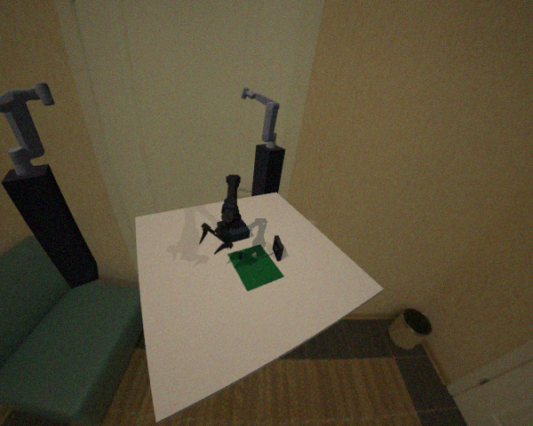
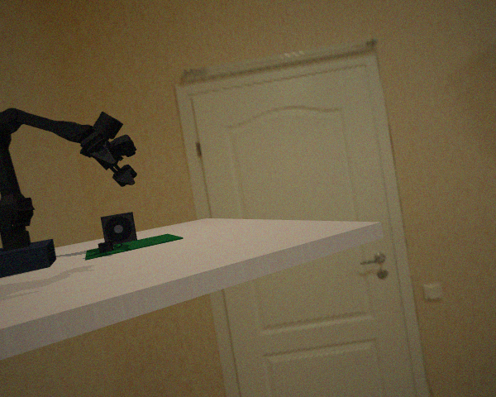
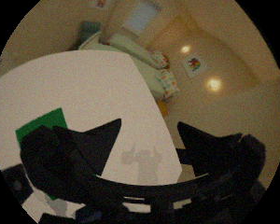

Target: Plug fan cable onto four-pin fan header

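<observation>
My gripper (image 1: 207, 248) (image 2: 131, 167) (image 3: 150, 122) is wide open and empty. It hangs well above the table, left of the board in the top view, touching nothing. The green board (image 1: 258, 277) (image 2: 163, 239) (image 3: 42, 123) lies flat on the table. The dark square fan (image 1: 277, 248) (image 2: 118, 227) (image 3: 19, 184) stands upright beside the board. A small dark block (image 1: 240, 255) (image 2: 105, 246) and a small pale part (image 1: 254, 254) sit on the board's end nearest the arm base. A thin cable shows faintly between fan and board. The plug and four-pin header are too small to tell apart; my left finger hides part of the board in the wrist view.
The arm's dark blue base (image 1: 239, 231) (image 2: 21, 258) stands on the pale table (image 1: 202, 330) (image 2: 256, 239) (image 3: 84, 79), close to the board. Two grey arms on black pedestals (image 1: 51, 224) (image 1: 267, 169) stand beyond the table. A green sofa (image 1: 74, 330) is beside it.
</observation>
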Motion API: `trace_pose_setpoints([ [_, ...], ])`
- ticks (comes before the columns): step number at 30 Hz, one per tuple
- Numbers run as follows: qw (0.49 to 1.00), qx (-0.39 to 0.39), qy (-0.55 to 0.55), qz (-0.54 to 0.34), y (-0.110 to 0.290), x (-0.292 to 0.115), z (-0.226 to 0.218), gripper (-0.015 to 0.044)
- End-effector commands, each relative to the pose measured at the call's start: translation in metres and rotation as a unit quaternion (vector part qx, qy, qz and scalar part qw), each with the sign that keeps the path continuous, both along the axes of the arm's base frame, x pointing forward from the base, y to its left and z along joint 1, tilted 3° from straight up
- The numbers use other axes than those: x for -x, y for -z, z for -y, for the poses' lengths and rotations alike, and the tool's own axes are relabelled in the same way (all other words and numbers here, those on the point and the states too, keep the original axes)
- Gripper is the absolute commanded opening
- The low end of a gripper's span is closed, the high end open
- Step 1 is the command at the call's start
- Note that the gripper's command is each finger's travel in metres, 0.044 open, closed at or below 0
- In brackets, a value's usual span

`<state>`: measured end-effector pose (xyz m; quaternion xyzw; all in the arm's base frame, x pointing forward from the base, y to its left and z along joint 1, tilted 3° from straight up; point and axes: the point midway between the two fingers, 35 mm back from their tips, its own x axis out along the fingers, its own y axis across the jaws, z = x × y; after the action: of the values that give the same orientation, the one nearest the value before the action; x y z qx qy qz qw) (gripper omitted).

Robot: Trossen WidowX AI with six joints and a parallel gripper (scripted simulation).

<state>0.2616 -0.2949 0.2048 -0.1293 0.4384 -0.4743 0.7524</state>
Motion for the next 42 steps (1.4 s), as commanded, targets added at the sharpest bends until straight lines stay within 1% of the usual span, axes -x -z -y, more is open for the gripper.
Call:
trace_pose_setpoints([
  [1, 0.982, -0.184, -0.040, -0.030, 0.057, -0.020, -0.057, 0.0440],
  [5, 0.947, -0.312, -0.031, -0.070, 0.087, -0.016, -0.105, 0.0440],
  [9, 0.896, -0.428, 0.007, -0.119, 0.103, -0.002, -0.155, 0.0440],
  [11, 0.865, -0.478, 0.037, -0.147, 0.106, 0.007, -0.180, 0.0440],
  [13, 0.848, -0.501, 0.054, -0.162, 0.105, 0.012, -0.192, 0.0440],
  [22, 0.846, -0.504, 0.056, -0.163, 0.108, 0.013, -0.193, 0.0440],
  [25, 0.846, -0.504, 0.056, -0.164, 0.129, 0.011, -0.191, 0.0440],
  [28, 0.846, -0.504, 0.056, -0.165, 0.164, 0.011, -0.190, 0.0440],
  [42, 0.846, -0.504, 0.056, -0.165, 0.182, 0.011, -0.188, 0.0440],
])
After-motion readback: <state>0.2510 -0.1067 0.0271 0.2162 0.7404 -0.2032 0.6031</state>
